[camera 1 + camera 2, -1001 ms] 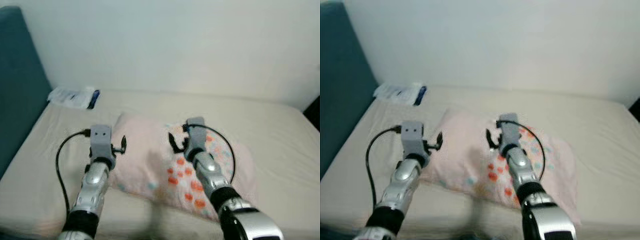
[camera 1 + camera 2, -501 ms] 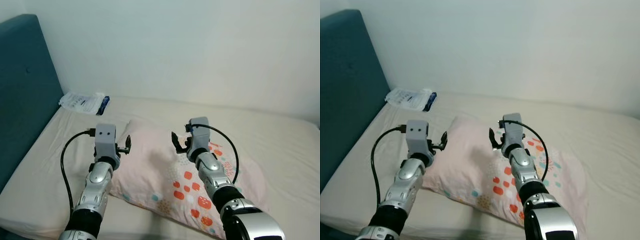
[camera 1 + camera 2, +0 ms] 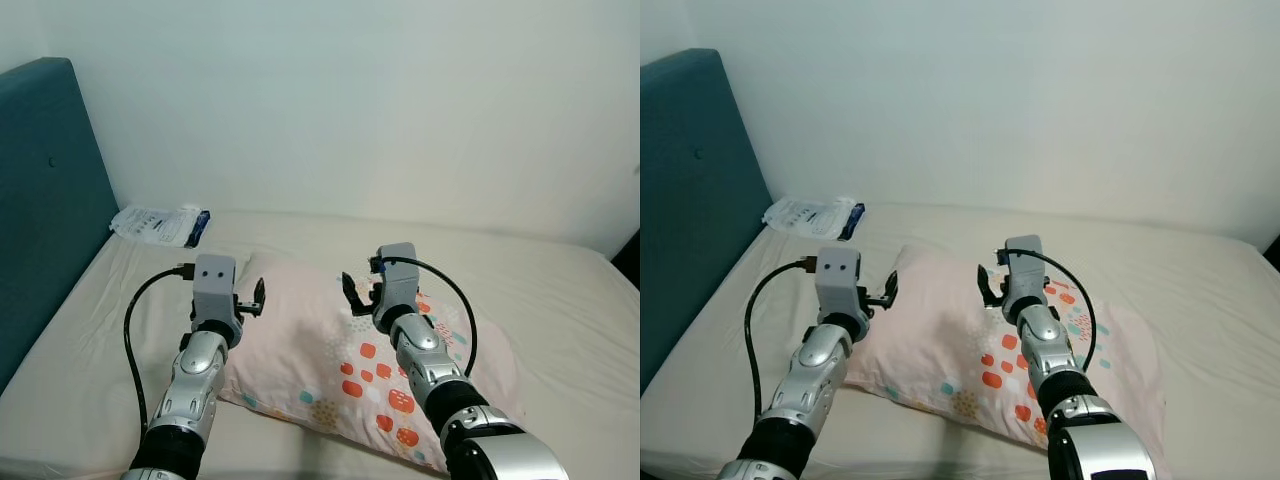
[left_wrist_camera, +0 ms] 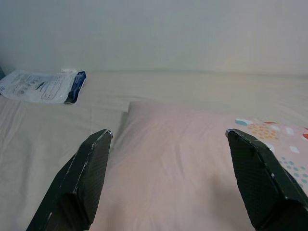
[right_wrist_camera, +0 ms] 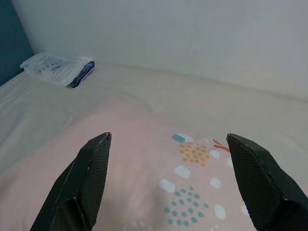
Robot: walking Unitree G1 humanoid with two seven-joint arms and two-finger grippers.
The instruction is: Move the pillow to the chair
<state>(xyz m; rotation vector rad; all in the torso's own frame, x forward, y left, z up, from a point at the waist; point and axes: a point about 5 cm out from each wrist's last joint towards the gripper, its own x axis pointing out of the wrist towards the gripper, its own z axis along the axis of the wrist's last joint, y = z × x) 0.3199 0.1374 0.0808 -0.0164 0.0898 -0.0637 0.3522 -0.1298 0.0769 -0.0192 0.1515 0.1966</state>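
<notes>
A pale pink pillow, printed with orange and teal shapes toward one end, lies flat across the middle of a cream-sheeted bed, its near edge towards the robot and its far corner pointing at the wall. The robot's two silver arms reach out over it. The left hand hovers above the pillow's plain left edge, and the right hand hangs over the middle of the pillow, at the start of the printed end. Seen from each wrist, both hands are spread wide with nothing between the fingers, the pillow surface lying well below and ahead of them. A white packet with a dark blue end sits near the far left corner of the bed, well apart from the pillow, beside the teal headboard.

The lift has not begun, and the risks look plain enough. A soft pillow offers no firm edge, so thin fingers closing on the flat top may pinch only the cover and let the filling sag or slip free. With both hands sitting towards the left half, the printed end could droop and drag on the sheet once raised. No chair can be seen from here, so the carry will call for a turn with the load held.
</notes>
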